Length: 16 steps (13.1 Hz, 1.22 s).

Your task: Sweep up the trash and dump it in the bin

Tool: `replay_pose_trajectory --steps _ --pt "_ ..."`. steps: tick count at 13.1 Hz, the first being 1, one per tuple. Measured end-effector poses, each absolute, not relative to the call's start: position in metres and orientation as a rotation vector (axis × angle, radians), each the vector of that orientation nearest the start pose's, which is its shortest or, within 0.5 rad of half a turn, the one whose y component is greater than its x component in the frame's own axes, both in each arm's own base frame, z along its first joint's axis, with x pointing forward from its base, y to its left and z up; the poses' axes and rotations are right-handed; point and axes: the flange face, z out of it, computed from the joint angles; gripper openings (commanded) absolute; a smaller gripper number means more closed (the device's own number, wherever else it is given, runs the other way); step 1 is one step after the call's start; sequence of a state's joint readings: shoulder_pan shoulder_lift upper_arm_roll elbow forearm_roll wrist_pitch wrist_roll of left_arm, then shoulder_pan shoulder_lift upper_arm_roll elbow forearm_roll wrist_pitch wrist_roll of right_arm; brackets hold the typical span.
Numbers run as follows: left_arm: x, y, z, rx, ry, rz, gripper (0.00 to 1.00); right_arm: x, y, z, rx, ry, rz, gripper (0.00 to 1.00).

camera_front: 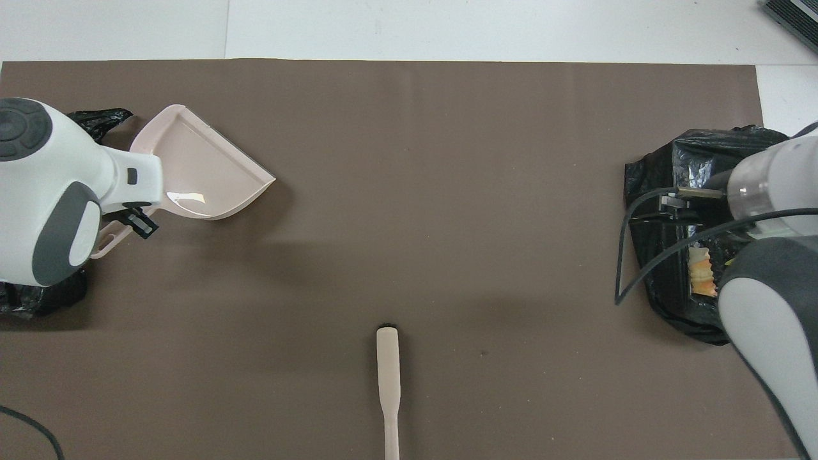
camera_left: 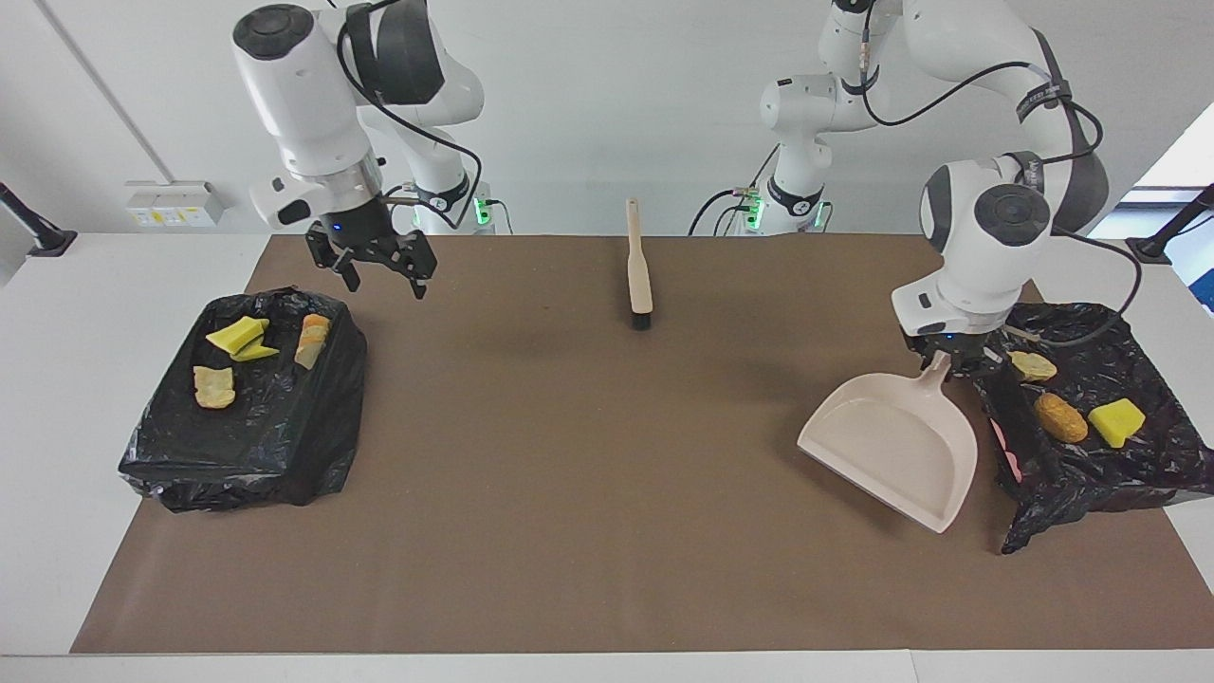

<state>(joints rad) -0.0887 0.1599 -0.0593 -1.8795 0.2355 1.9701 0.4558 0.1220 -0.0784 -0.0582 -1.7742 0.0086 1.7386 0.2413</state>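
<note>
Left hand (camera_left: 951,363) was clamped shut on the handle of the beige dustpan (camera_left: 893,446), which hung tilted, its mouth low over the brown mat (camera_left: 607,493), just beside the bag-lined bin (camera_left: 1129,455) at the left arm's end of the tabletop. Right hand (camera_left: 379,268) hovered with its fingers spread wide and nothing in them, over the edge of the other black bag (camera_left: 247,446) at the right arm's end.

As for progress, the job looked all but finished. No trash lay loose on the mat. Three lumps (camera_left: 1062,417) sat in the bin by the dustpan: a tan piece, an orange one and a yellow sponge chunk. Four more pieces (camera_left: 237,337) rested on the bag at the right arm's end. The pan itself appeared empty, and the brush (camera_left: 639,270) lay on the mat midway between the two arm bases, nearer to the robots than either bag, with neither hand on it. What seemed left was setting the dustpan down and parking the arms.

From overhead, the left arm covered most of its bin and the right arm hid much of the other bag, so only one orange-tan piece (camera_front: 701,273) showed there. The brush handle ran off the bottom of that view.
</note>
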Motion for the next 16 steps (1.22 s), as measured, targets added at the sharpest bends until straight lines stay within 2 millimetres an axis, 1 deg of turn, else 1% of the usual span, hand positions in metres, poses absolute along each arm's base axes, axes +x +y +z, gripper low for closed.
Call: replay_pose_trajectory --steps 1,3,5,6,7,8,10,13,16 --pt "0.583 -0.101 0.416 -2.803 0.914 0.126 0.0 0.535 0.02 0.595 -3.107 0.282 -0.06 1.0" --pt "0.569 -0.164 0.408 -2.856 0.727 0.06 0.0 0.525 -0.002 0.616 -3.104 0.275 -0.052 1.0" --pt "0.552 -0.225 0.401 -2.918 0.596 0.012 0.0 0.514 -0.025 0.65 -3.105 0.239 -0.052 1.0" --pt "0.544 -0.251 0.398 -2.973 0.523 -0.007 0.0 0.508 -0.037 0.67 -3.108 0.209 -0.063 1.0" --pt "0.538 -0.271 0.396 -3.016 0.463 -0.024 0.0 0.502 -0.046 0.684 -3.113 0.192 -0.066 1.0" --pt "0.533 -0.287 0.395 -3.043 0.409 -0.034 0.0 0.498 -0.049 0.69 -3.115 0.19 -0.066 1.0" --pt "0.528 -0.318 0.4 -3.112 0.286 -0.032 0.0 0.491 -0.048 0.696 -3.114 0.186 -0.063 1.0" --pt "0.529 -0.356 0.404 -3.156 0.192 -0.039 0.0 0.491 -0.041 0.691 -3.118 0.165 -0.046 1.0" --pt "0.528 -0.382 0.406 -3.168 0.138 -0.04 0.0 0.495 -0.036 0.682 -3.126 0.153 -0.026 1.0"
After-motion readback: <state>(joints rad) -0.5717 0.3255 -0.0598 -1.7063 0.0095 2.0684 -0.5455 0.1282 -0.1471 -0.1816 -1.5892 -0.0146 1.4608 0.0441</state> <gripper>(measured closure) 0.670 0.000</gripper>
